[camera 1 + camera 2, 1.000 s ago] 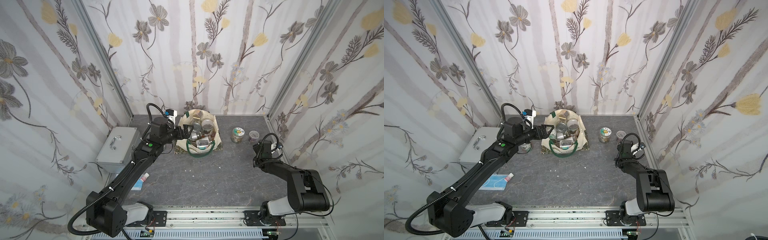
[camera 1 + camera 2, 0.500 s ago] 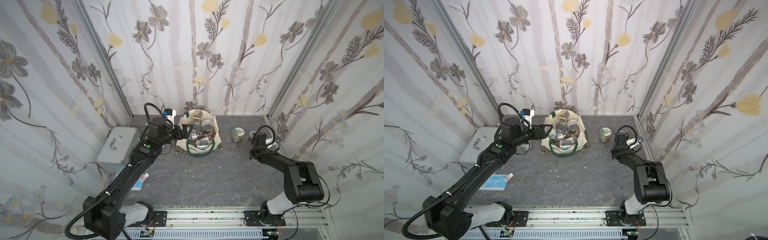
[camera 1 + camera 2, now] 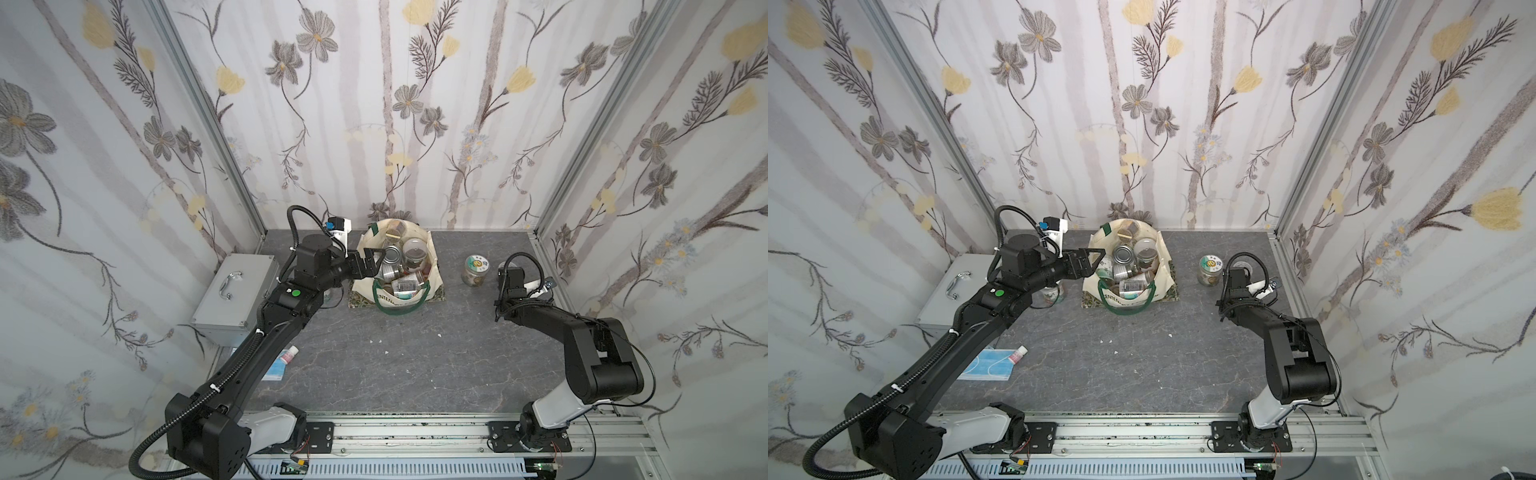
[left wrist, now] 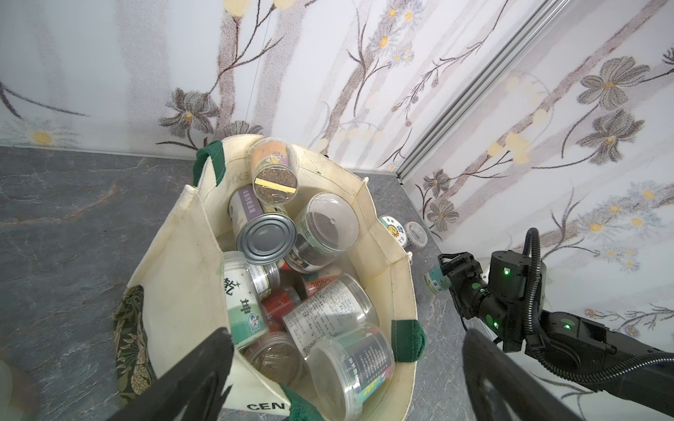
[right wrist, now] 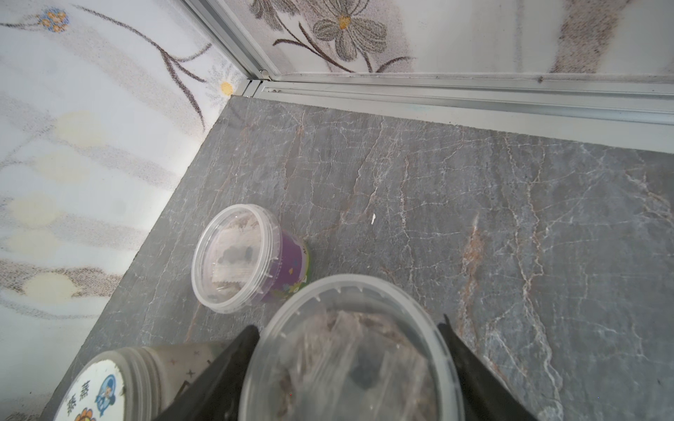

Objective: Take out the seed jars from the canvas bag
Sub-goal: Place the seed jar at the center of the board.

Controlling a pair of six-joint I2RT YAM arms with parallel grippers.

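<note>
The left gripper (image 3: 376,262) hangs with its jaws spread wide just over the rim of the canvas bag (image 4: 175,277). The bag stands open toward the back of the table (image 3: 415,365) and holds a loose heap of seed jars (image 4: 328,313), a few upright, most tipped on their sides. Across the table the right gripper (image 5: 346,324) straddles a clear-lidded jar (image 5: 346,371), fingers close on both sides; whether they pinch it or merely flank it I can't tell. Just beside it stand a purple-labelled jar (image 5: 251,258) and a jar with a pictured lid (image 5: 95,393). I'd worry most about the left fingers snagging the soft rim or a green handle (image 4: 406,340) and dragging the tote, or closing on two smooth jars at once so one squirts free. On the right, a careless retreat could topple those close-set neighbours. Readable: "CEN" in black on the bag's front, "CARR" on an orange label (image 4: 321,284), and Chinese characters on a teal-and-white label (image 4: 240,302).
</note>
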